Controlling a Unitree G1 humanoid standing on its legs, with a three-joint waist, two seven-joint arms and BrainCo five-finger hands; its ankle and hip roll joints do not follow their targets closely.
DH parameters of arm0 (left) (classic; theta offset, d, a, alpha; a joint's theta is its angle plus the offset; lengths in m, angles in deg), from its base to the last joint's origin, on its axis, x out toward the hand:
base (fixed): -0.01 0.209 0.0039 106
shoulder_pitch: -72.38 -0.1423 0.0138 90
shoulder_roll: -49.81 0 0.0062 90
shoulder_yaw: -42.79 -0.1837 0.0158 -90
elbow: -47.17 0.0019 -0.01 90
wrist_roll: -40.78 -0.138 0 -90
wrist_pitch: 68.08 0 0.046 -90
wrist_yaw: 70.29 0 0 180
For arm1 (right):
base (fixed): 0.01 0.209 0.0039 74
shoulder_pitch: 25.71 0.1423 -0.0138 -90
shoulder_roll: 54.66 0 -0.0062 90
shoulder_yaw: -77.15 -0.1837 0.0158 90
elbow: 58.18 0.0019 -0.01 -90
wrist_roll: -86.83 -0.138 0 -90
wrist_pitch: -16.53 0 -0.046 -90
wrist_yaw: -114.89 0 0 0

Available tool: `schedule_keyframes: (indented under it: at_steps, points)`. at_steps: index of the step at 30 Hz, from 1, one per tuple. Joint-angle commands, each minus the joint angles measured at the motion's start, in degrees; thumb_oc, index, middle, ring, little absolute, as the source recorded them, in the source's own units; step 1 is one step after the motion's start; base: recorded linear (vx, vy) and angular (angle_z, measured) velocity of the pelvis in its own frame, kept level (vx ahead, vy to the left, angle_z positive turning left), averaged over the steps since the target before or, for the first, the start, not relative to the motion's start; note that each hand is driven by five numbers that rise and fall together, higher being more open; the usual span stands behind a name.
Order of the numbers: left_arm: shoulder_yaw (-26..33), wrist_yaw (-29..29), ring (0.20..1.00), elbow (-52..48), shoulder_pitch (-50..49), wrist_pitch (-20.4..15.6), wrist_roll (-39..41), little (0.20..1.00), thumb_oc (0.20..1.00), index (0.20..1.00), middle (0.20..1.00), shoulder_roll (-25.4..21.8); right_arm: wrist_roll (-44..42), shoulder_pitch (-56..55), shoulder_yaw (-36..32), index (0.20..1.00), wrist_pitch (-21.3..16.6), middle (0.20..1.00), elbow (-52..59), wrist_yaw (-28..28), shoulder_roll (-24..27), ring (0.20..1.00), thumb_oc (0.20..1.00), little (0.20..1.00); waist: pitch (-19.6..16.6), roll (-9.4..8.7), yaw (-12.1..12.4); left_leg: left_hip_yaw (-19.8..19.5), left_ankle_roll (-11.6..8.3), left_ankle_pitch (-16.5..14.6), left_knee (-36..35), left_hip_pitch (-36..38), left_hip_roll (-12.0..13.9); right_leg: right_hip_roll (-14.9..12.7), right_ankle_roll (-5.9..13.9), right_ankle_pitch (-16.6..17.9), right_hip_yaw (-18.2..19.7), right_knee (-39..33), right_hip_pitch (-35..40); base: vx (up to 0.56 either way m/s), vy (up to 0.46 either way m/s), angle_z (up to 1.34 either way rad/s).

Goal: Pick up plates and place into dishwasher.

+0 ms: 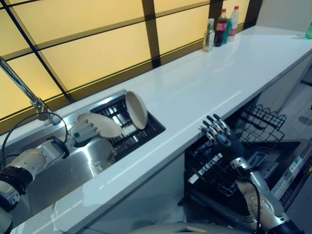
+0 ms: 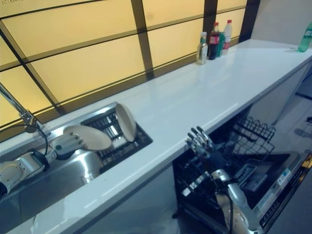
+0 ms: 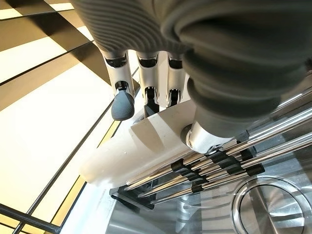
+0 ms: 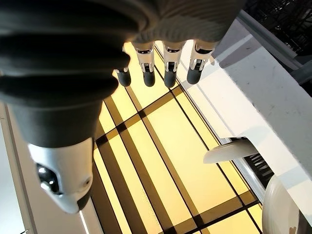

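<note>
Left hand's got a plate over the sink, right one's just hanging out by the dishwasher.

The left hand (image 1: 84,130) is pinching a cream plate (image 1: 103,125) above the sink's (image 1: 68,170) dish rack (image 1: 139,131), where a second plate (image 1: 136,109) stands on edge. The right hand (image 1: 218,130), fingers straight and holding nothing, is raised over the open dishwasher's rack (image 1: 214,168) by the white counter's (image 1: 219,78) front edge.

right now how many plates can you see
2: one plate held in the left hand over the sink, one plate leaning upright in the sink rack. More may be hidden.
</note>
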Motion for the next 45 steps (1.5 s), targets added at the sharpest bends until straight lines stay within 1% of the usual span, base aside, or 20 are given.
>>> schedule_keyframes:
  at_steps: [1, 6, 10, 15, 19, 22, 26, 27, 28, 30, 31, 32, 34, 37, 38, 39, 40, 43, 44, 45]
  points:
    - [6.03, -2.4, 0.2, 3.12, 0.57, 3.65, 1.95, 0.2, 0.2, 0.2, 0.2, -0.84, -0.99, 1.58, 0.89, 1.0, -1.77, 1.0, 4.44, 0.9, 0.15, 1.0, 1.0, 1.0, 0.15, -2.38, -0.19, -0.23, 2.48, -2.37, 0.78, -1.35, -0.95, -2.74, 6.24, 1.52, -1.65, -0.32, -2.57, 0.0, 0.0, 0.0]
    - [7.05, -4.65, 0.2, 2.53, 0.91, 3.73, 6.05, 0.2, 0.2, 0.2, 0.2, -1.79, -1.24, 1.65, 0.89, 1.0, -2.51, 1.0, 3.9, 1.58, 0.28, 1.0, 1.0, 1.0, -0.11, -2.59, -0.03, -0.14, 2.37, -2.34, 0.64, -1.33, -0.94, -2.69, 6.28, 1.7, -1.61, -0.78, -2.37, 0.0, 0.0, 0.0]
    - [9.72, -5.9, 0.2, 0.4, 1.33, 3.1, 9.02, 0.2, 0.2, 0.2, 0.2, -2.79, -1.25, 1.38, 0.71, 1.0, -3.37, 1.0, 3.4, 2.03, 0.04, 1.0, 1.0, 1.0, -0.59, -2.8, 0.41, -0.04, 2.31, -2.34, 0.55, -1.5, -0.95, -2.63, 6.2, 1.96, -1.47, -1.28, -2.36, 0.0, 0.0, 0.0]
    - [13.51, -6.99, 0.2, -2.76, 0.35, 3.46, 13.16, 0.2, 0.2, 0.2, 0.2, -4.76, -2.01, 1.6, 0.29, 1.0, -3.39, 1.0, 3.95, 1.71, 0.46, 1.0, 1.0, 1.0, -0.91, -2.93, 1.16, -0.41, 2.2, -2.34, 0.52, -1.62, -1.06, -2.73, 6.13, 2.16, -1.66, -1.53, -2.25, -0.03, 0.006, 0.0]
    - [15.73, -8.11, 0.2, -3.87, 1.16, 2.76, 18.61, 0.2, 0.2, 0.2, 0.2, -6.47, -2.23, 2.08, 0.73, 1.0, -4.09, 1.0, 4.15, 1.01, 0.73, 1.0, 1.0, 1.0, -1.18, -2.86, 1.75, -0.69, 2.08, -2.28, 0.43, -1.84, -1.16, -2.95, 6.15, 2.31, -1.96, -1.66, -2.3, -0.04, 0.016, 0.0]
    - [17.42, -9.54, 0.2, -3.92, 1.49, 1.56, 24.21, 0.2, 0.2, 0.2, 0.2, -6.53, -1.89, 2.3, 1.25, 1.0, -4.83, 1.0, 4.0, 0.64, 0.49, 1.0, 1.0, 1.0, -1.45, -2.87, 2.11, -1.03, 2.07, -2.25, 0.32, -1.98, -1.28, -3.03, 6.14, 2.29, -2.23, -1.72, -2.32, -0.05, 0.013, 0.01]
    - [19.86, -11.34, 0.2, -4.6, 2.38, -0.31, 28.59, 0.2, 0.2, 0.2, 0.2, -6.51, -1.55, 2.71, 1.31, 1.0, -5.57, 1.0, 3.43, 0.86, -0.02, 1.0, 1.0, 1.0, -1.79, -3.07, 2.55, -1.4, 2.06, -2.26, 0.3, -2.22, -1.35, -3.04, 6.06, 2.22, -2.46, -1.66, -2.44, -0.05, 0.01, 0.0]
    - [20.72, -11.59, 0.2, -5.14, 2.29, -0.74, 30.54, 0.2, 0.2, 0.2, 0.2, -6.66, -1.36, 2.65, 1.21, 1.0, -5.85, 1.0, 3.33, 0.9, -0.15, 1.0, 1.0, 1.0, -1.88, -3.15, 2.68, -1.5, 2.05, -2.25, 0.3, -2.3, -1.37, -3.07, 6.08, 2.25, -2.53, -1.71, -2.46, -0.06, 0.004, 0.04]
    - [22.42, -11.61, 0.2, -5.94, 1.67, -1.93, 34.63, 0.2, 0.2, 0.2, 0.2, -6.56, -1.27, 2.51, 0.99, 1.0, -6.28, 1.0, 3.3, 0.76, -0.29, 1.0, 1.0, 1.0, -2.0, -3.31, 2.95, -1.72, 2.02, -2.23, 0.3, -2.41, -1.4, -3.1, 6.07, 2.27, -2.58, -1.76, -2.48, -0.06, 0.002, 0.06]
    - [25.34, -11.64, 0.2, -6.61, 0.59, -3.76, 39.64, 0.2, 0.2, 0.2, 0.2, -5.34, -0.66, 2.66, 1.04, 1.0, -6.72, 1.0, 3.49, -0.07, -0.51, 1.0, 1.0, 1.0, -2.1, -3.45, 3.13, -2.01, 2.11, -2.27, 0.3, -2.49, -1.47, -3.11, 6.0, 2.24, -2.68, -1.77, -2.48, -0.06, 0.006, 0.04]
    - [27.23, -11.15, 0.2, -6.96, 0.22, -4.96, 43.04, 0.2, 0.2, 0.2, 0.2, -3.74, 0.25, 2.76, 1.12, 1.0, -7.5, 1.0, 3.36, -0.56, -0.84, 1.0, 1.0, 1.0, -2.12, -3.55, 3.29, -2.15, 2.15, -2.26, 0.3, -2.58, -1.51, -3.09, 5.93, 2.2, -2.67, -1.76, -2.52, -0.05, 0.009, 0.02]
    - [27.85, -11.17, 0.2, -7.15, -0.03, -5.83, 44.8, 0.2, 0.2, 0.2, 0.2, -3.32, 0.5, 2.79, 1.16, 1.0, -7.7, 1.0, 3.36, -0.78, -0.89, 1.0, 1.0, 1.0, -2.12, -3.55, 3.28, -2.19, 2.16, -2.27, 0.3, -2.59, -1.52, -3.08, 5.91, 2.19, -2.67, -1.74, -2.53, -0.06, 0.011, 0.03]
    - [31.84, -9.0, 0.2, -8.79, -1.51, -8.32, 48.78, 0.2, 0.2, 0.2, 0.2, -0.44, 2.0, 2.66, 0.66, 1.0, -8.65, 1.0, 3.12, -1.67, -1.61, 1.0, 1.0, 1.0, -2.27, -3.81, 3.48, -2.4, 2.22, -2.31, 0.3, -2.66, -1.56, -3.02, 5.8, 2.12, -2.66, -1.66, -2.64, -0.05, 0.01, 0.08]
    - [37.49, -4.06, 0.2, -13.69, -5.02, -11.26, 56.69, 0.2, 0.2, 0.2, 0.2, 5.22, 4.52, 2.46, -1.31, 1.0, -10.06, 1.0, 2.68, -3.59, -2.79, 1.0, 1.0, 1.0, -2.44, -4.28, 3.9, -3.11, 2.34, -2.5, 0.3, -2.74, -1.68, -2.88, 5.59, 1.87, -2.68, -1.52, -2.66, -0.05, 0.007, 0.13]
    - [38.7, -2.9, 0.2, -14.92, -5.92, -11.38, 57.19, 0.2, 0.2, 0.2, 0.2, 6.49, 5.0, 2.41, -1.79, 1.0, -10.35, 1.0, 2.54, -3.86, -3.05, 1.0, 1.0, 1.0, -2.48, -4.35, 3.94, -3.21, 2.36, -2.55, 0.3, -2.75, -1.68, -2.88, 5.55, 1.83, -2.73, -1.5, -2.67, -0.06, 0.002, 0.06]
    - [40.18, -0.67, 0.2, -17.8, -7.43, -11.55, 59.48, 0.2, 0.2, 0.2, 0.2, 9.06, 5.88, 2.12, -3.23, 1.0, -11.27, 1.0, 2.52, -4.96, -3.73, 1.0, 1.0, 1.0, -2.53, -4.69, 4.22, -3.49, 2.43, -2.68, 0.3, -2.8, -1.7, -2.89, 5.49, 1.73, -2.83, -1.52, -2.62, -0.04, -0.004, 0.03]
    - [40.93, 0.19, 0.2, -19.36, -8.53, -11.65, 60.84, 0.2, 0.2, 0.2, 0.2, 10.45, 5.98, 1.87, -3.94, 1.0, -11.62, 1.0, 2.43, -5.09, -3.9, 1.0, 1.0, 1.0, -2.6, -4.75, 4.2, -3.63, 2.47, -2.74, 0.3, -2.8, -1.72, -2.89, 5.46, 1.69, -2.86, -1.5, -2.6, -0.06, -0.007, 0.02]
    - [43.47, 6.8, 0.2, -25.85, -12.35, -13.81, 70.42, 0.2, 0.2, 0.2, 0.2, 17.44, 7.93, 1.05, -8.4, 1.0, -13.65, 1.0, 2.01, -7.2, -5.64, 1.0, 1.0, 1.0, -2.65, -5.26, 4.62, -4.49, 2.7, -3.01, 0.3, -2.91, -1.92, -2.75, 5.2, 1.44, -2.89, -1.34, -2.55, -0.05, -0.006, 0.01]
    - [44.08, 8.82, 0.2, -27.38, -13.15, -14.14, 73.57, 0.2, 0.2, 0.2, 0.2, 18.82, 8.6, 0.88, -9.4, 1.0, -13.82, 1.0, 2.13, -7.71, -5.99, 1.0, 1.0, 1.0, -2.66, -5.32, 4.69, -4.69, 2.75, -3.08, 0.3, -2.91, -1.96, -2.73, 5.12, 1.36, -2.89, -1.29, -2.54, -0.05, -0.006, 0.01]
    - [44.66, 11.3, 0.2, -29.71, -13.92, -13.59, 76.61, 0.2, 0.2, 0.2, 0.2, 20.99, 9.57, 0.83, -10.31, 1.0, -14.06, 1.0, 2.21, -8.5, -6.48, 1.0, 1.0, 1.0, -2.66, -5.39, 4.79, -4.91, 2.8, -3.2, 0.3, -2.93, -2.0, -2.68, 5.04, 1.26, -2.89, -1.23, -2.53, -0.05, -0.003, 0.01]
